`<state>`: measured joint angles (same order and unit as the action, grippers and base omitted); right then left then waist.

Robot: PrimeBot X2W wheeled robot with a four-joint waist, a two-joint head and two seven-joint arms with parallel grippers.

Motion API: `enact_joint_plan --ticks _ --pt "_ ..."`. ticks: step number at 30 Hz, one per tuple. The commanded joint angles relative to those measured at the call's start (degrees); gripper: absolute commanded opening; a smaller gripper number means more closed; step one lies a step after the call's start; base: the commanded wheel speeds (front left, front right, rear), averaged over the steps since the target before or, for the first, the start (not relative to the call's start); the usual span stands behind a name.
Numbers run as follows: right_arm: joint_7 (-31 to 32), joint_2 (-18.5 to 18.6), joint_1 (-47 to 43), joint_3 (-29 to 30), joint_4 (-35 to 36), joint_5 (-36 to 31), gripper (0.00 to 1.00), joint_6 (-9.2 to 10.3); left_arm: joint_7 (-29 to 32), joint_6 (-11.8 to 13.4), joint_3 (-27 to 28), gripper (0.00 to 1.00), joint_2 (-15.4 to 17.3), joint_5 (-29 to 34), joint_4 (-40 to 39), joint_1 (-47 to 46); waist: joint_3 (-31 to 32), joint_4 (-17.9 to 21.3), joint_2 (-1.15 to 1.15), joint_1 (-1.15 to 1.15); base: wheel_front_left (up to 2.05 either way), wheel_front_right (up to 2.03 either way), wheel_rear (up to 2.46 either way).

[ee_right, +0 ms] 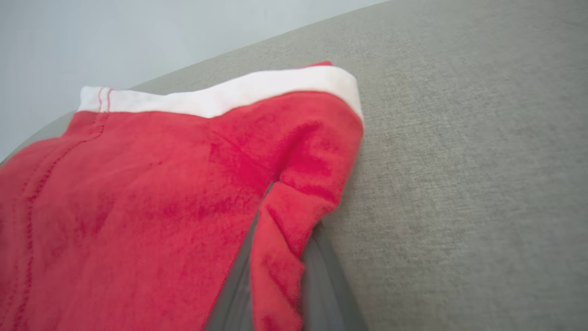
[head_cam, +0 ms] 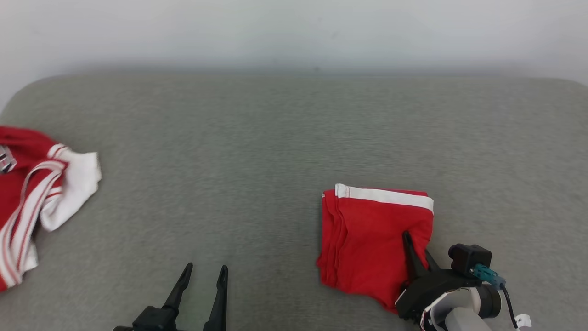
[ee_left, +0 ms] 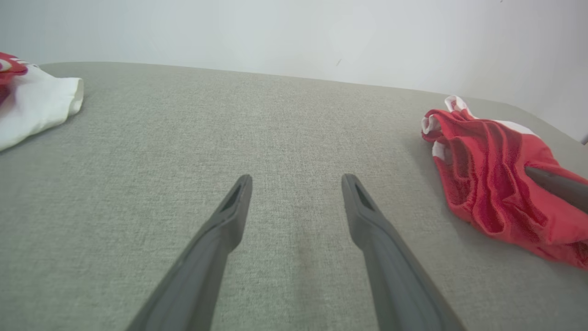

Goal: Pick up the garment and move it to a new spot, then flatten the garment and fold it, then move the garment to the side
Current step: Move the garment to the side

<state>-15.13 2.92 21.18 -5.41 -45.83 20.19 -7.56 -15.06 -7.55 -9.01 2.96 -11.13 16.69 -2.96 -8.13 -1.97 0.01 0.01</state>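
The folded red garment (head_cam: 367, 234) with a white band along its far edge lies on the grey fabric surface (head_cam: 275, 151), right of centre. My right gripper (head_cam: 416, 243) is shut on the garment's near right edge. In the right wrist view a pinched fold of red cloth (ee_right: 285, 220) sits between the two fingers (ee_right: 234, 285). My left gripper (head_cam: 204, 269) hovers open at the bottom, left of the garment and apart from it, with nothing between its fingers (ee_left: 229, 216). The left wrist view has the garment (ee_left: 487, 174) at its right, with a dark right finger (ee_left: 558, 185) on it.
A second red and white garment (head_cam: 32, 193) lies crumpled at the surface's left edge; its white sleeve (ee_left: 36, 103) reaches into the left wrist view. A pale wall (head_cam: 294, 32) runs behind the surface's far edge. Bare grey surface lies between the two garments.
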Motion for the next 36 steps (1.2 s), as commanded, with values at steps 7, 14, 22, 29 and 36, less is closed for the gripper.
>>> enact_joint_plan --ticks 7,14,22,29,36 --pt "-0.01 -0.06 -2.3 -0.28 1.95 0.27 0.0 0.12 -0.17 0.13 -2.35 1.0 0.67 0.16 -0.5 -2.38 1.07 22.58 -0.01 -0.01 0.0 0.0 0.0" --pt "-0.01 -0.09 -2.98 -2.15 3.87 3.0 0.0 0.12 -0.17 0.13 -4.31 1.0 1.46 0.29 -0.8 -4.69 -1.47 29.08 -0.01 -0.01 0.0 0.0 0.0" --pt "0.0 -0.08 1.56 -4.26 6.4 1.09 0.0 0.12 -0.17 0.13 -4.77 1.0 3.33 1.16 -1.44 -8.28 -9.08 23.84 -0.01 -0.01 0.0 0.0 0.0" --pt "-0.01 3.19 14.01 -2.52 3.07 -5.47 0.0 0.12 -0.17 0.13 -3.43 1.0 4.36 2.97 -2.74 -11.68 -17.18 17.76 -0.01 -0.01 0.0 0.0 0.0" --pt "-0.02 11.77 27.66 2.65 -8.06 -11.46 0.0 0.12 -0.17 0.13 -2.91 1.0 4.5 4.19 -4.75 -15.81 -24.37 11.4 -0.01 -0.01 0.0 0.0 0.0"
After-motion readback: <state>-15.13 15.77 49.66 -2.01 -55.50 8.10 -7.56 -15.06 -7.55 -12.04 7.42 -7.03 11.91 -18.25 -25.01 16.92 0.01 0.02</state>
